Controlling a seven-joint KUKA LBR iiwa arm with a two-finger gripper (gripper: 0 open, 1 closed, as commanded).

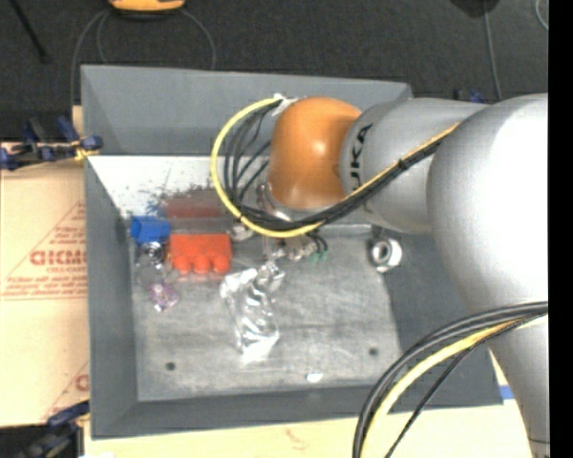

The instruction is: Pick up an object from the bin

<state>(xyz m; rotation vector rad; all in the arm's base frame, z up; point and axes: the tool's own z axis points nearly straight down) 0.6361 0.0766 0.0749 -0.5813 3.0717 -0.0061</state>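
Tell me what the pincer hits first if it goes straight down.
The pincer probably meets the crumpled clear wrapper first, at its upper end; depth is unclear, maybe bare bin floor.

Crumpled sheet of silvery, clear film (251, 315), lying loose on the floor of the grey bin (344, 327), near its middle and slightly to the left. The piece is elongated, creased and twisted. It runs from a narrow upper end beside the gripper (285, 254) to a broader, bunched lower end. A red toy brick (201, 253) lies near its upper left.
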